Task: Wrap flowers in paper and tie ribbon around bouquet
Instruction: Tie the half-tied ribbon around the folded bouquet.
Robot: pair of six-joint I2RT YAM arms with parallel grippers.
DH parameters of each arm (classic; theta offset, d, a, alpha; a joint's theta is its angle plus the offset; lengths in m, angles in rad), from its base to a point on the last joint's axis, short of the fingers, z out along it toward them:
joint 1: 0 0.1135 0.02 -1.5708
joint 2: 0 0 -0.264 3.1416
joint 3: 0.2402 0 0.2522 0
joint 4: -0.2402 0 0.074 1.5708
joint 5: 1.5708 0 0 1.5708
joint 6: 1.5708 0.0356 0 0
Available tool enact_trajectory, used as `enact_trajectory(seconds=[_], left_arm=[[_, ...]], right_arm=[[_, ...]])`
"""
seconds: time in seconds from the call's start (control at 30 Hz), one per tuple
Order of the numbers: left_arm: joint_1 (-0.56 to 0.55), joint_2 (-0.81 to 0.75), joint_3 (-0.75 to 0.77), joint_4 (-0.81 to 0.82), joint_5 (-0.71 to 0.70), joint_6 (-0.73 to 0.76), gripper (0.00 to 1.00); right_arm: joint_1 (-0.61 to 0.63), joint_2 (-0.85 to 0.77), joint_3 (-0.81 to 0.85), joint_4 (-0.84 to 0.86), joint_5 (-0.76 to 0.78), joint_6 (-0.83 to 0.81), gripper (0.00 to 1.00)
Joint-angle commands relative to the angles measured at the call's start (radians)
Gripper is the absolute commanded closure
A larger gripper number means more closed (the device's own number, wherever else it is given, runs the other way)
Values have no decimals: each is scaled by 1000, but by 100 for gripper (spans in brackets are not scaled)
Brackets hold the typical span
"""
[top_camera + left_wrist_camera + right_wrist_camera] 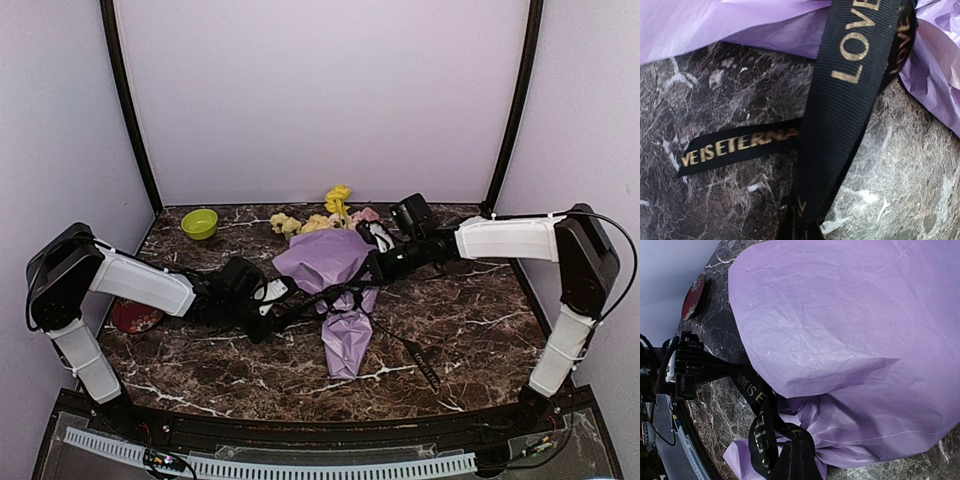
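Observation:
The bouquet (340, 290) lies mid-table, its lilac paper (850, 340) pinched to a narrow waist, with a crumpled tail toward the near edge. Yellow, cream and pink flowers (318, 220) stick out of its far end. The black ribbon (850, 100) with gold lettering loops around that waist (762, 425). My left gripper (272, 300) is left of the bouquet, shut on one ribbon strand that runs taut up to the paper. From the right, my right gripper (372, 270) is shut on another strand (795, 460) at the waist. A loose ribbon end (420, 365) trails toward the front right.
A green bowl (199, 223) stands at the back left. A red round object (135, 317) lies under my left arm, also seen in the right wrist view (692, 296). Purple walls and black posts close in the dark marble table (480, 320).

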Motion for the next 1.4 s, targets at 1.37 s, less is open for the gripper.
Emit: enact_trajectory(seconds=[1.37], left_arm=[[103, 49, 87, -380, -66, -386, 100]], right_arm=[[-247, -105, -387, 20, 71, 38, 100]])
